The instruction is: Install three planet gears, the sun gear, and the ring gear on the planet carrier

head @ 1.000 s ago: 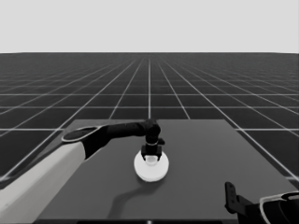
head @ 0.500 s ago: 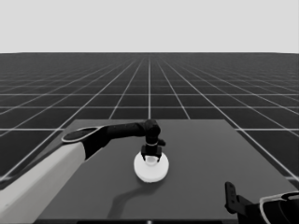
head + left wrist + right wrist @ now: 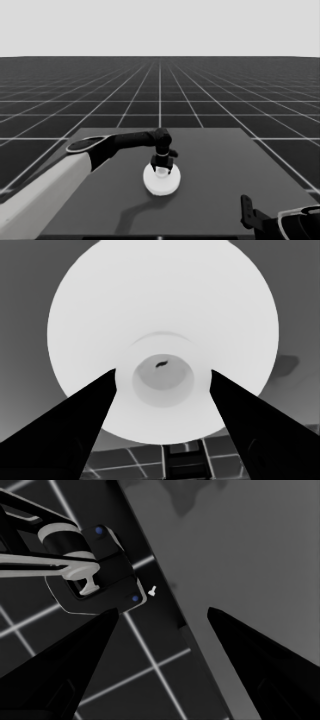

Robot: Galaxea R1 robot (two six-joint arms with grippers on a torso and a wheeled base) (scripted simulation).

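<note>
The left gripper (image 3: 162,169) sits open around the hub in the middle of the big disc (image 3: 161,181). The disc looks hard and slippery, so that hub seems the best place to grab.

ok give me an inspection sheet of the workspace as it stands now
surface: dark table, flat, seen in the head view.
job's things: one white round part near the table's middle, with a raised hub and hole; whether it is the larger or smaller one cannot be told. No loose gears in view.
clutter: nothing seen.
grippers: left gripper is over the round part's middle, fingers straddling the hub, apart from it. Right gripper is parked at the table's near right corner, open, holding nothing.
cables: nothing seen.
surroundings: grid floor; dark machinery with blue lights past the table's edge.
</note>
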